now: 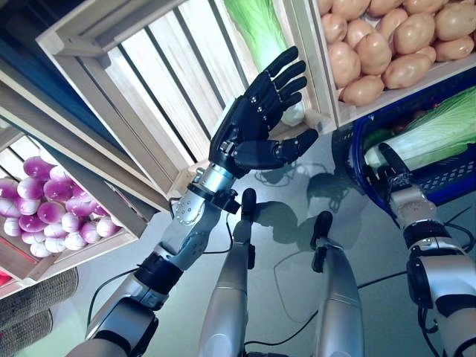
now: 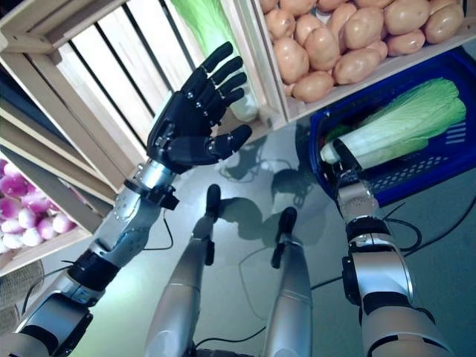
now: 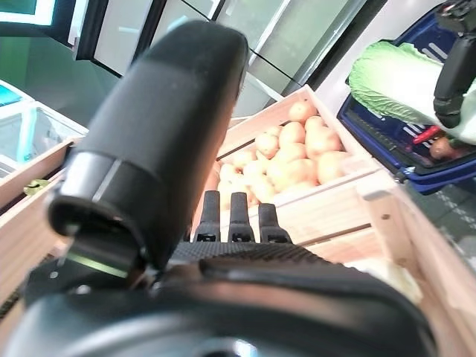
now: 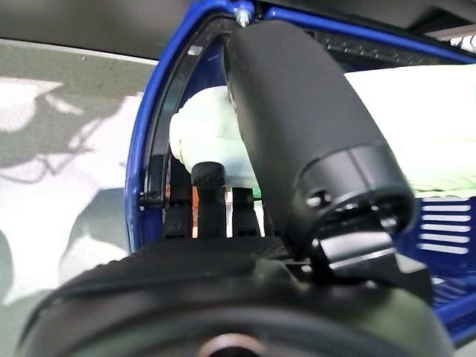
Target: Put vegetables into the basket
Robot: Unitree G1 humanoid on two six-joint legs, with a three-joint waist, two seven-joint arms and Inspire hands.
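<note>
Fingers [image 4: 210, 190] of the right hand [image 2: 343, 158] curl around the cabbage [image 2: 401, 123] stem, lowering it into the blue basket [image 2: 446, 165]. The left hand [image 1: 260, 111], released and spread, hovers by the crate [image 1: 149, 82], probably readying for another cabbage [image 1: 256, 26].

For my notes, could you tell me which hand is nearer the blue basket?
Right. The right hand holds the cabbage inside the blue basket; the left hand is raised by the crates.
</note>
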